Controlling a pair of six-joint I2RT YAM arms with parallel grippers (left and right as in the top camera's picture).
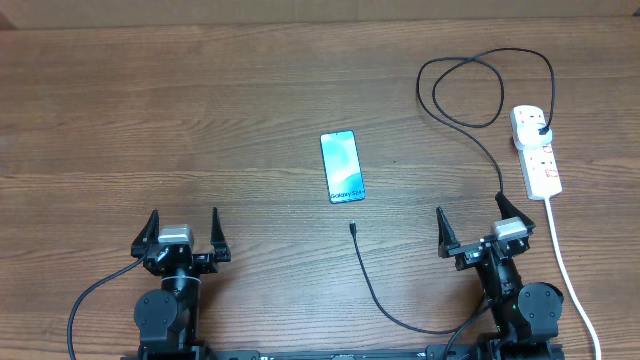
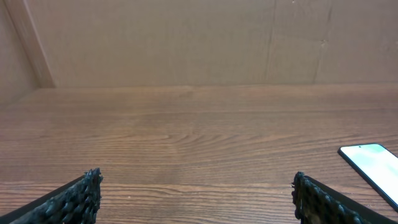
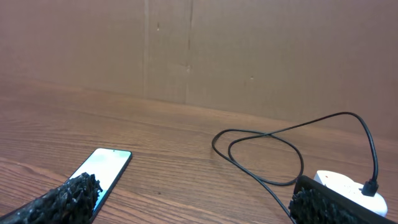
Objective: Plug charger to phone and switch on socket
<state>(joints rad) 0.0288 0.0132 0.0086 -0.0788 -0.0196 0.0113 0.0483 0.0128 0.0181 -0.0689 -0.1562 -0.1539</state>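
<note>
The phone (image 1: 342, 167) lies flat mid-table with its light blue screen up; it also shows in the left wrist view (image 2: 373, 163) and the right wrist view (image 3: 106, 168). The charger cable (image 1: 470, 125) loops at the back right, its black plug (image 1: 541, 131) sits in the socket (image 1: 536, 152), and its tiny connector (image 1: 353, 228) lies just in front of the phone. The cable loop shows in the right wrist view (image 3: 261, 149), as does the socket (image 3: 348, 184). My left gripper (image 1: 184, 225) is open and empty at the front left. My right gripper (image 1: 470, 222) is open and empty, left of the socket.
The socket's thick white cord (image 1: 565, 270) runs down the right side to the front edge. The cable passes under the right arm and curves along the front (image 1: 400, 315). A brown wall (image 2: 186, 37) stands behind the wooden table (image 1: 150, 120).
</note>
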